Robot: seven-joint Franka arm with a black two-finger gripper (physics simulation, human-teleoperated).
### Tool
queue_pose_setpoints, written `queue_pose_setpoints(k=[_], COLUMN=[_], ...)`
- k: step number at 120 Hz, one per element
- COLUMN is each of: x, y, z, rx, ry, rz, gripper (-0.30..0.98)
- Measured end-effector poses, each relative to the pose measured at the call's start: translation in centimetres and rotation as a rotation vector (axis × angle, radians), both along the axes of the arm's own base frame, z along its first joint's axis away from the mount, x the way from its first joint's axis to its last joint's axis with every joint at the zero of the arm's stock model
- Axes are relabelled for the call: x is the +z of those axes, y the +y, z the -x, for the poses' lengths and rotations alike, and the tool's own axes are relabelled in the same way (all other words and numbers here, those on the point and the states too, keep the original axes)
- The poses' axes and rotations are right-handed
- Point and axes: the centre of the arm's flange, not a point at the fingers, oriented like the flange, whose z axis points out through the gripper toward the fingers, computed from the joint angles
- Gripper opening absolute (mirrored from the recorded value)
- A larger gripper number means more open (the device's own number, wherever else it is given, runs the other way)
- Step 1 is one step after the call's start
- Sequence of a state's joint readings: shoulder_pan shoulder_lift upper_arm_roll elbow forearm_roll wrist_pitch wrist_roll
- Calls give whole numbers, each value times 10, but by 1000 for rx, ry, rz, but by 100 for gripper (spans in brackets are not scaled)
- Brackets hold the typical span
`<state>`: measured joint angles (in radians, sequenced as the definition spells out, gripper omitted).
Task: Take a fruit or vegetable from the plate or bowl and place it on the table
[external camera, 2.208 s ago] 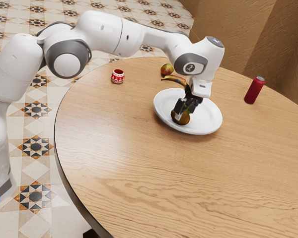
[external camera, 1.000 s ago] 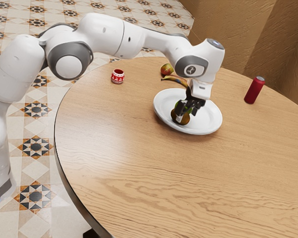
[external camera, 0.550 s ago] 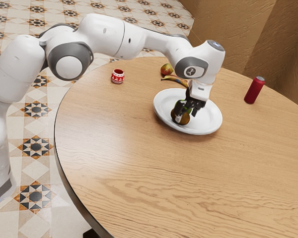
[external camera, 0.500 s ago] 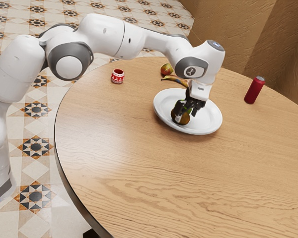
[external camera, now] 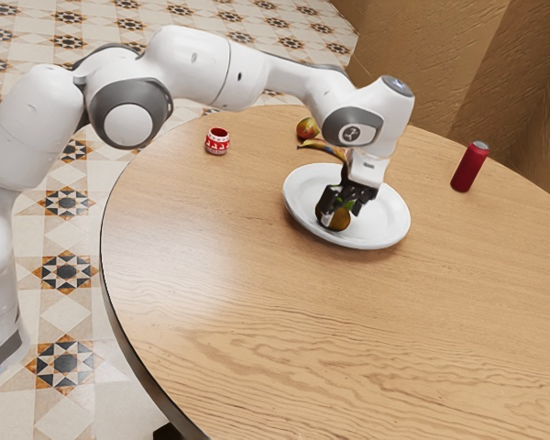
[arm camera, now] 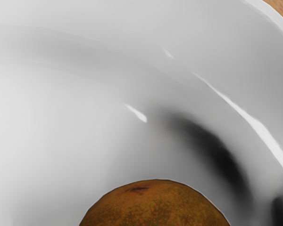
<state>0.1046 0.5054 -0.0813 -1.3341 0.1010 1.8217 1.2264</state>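
1. Position. In the exterior view, the gripper (external camera: 344, 216) is down at the brown-and-green fruit (external camera: 338, 221), which rests at about 7 o'clock on the white plate (external camera: 385, 220).

2. Change. Half a second ago, green skin shows at the gripper's 10 o'clock edge; now that edge looks dark, and green shows at about 1 o'clock of the fruit's brown body. The plate keeps its position.

3. Meaning. The fruit has probably tipped or turned during the grasp attempt. It is not lifted, so the transfer remains to be done.

4. Finger state. Whether the fingers are spread or gripping cannot be told.

5. Next. Confirm a firm hold, raise the fruit above the rim, then lower it onto the tabletop (external camera: 247, 266) toward 7 o'clock. Caution: a rounded body may roll on release.
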Motion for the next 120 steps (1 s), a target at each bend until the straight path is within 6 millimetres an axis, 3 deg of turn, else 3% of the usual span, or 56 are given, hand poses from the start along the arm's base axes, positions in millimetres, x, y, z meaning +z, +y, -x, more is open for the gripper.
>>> queue_pose_setpoints(k=[6, 21, 34, 38, 45, 51, 58, 73, 82, 88, 102, 120], x=[-1, -6, -7, -1, 32, 61, 79, 96, 99, 100, 100, 96], y=[0, -1, -1, -3, -15, -32, -62, -149, -172, -177, -188, -192], z=[0, 0, 0, 0, -3, -1, 3, 17, 23, 24, 28, 30], rx=[-2, -9, -15, -19, -37, -63, -107, -240, -272, -275, -289, -289], ry=[2, 9, 8, 0, -46, -82, -98, -102, -102, -101, -96, -82], rz=[0, 1, 4, 5, 12, 24, 48, 111, 123, 123, 121, 118], gripper=[67, 44, 37, 36, 33, 31, 29, 26, 25, 25, 50, 62])
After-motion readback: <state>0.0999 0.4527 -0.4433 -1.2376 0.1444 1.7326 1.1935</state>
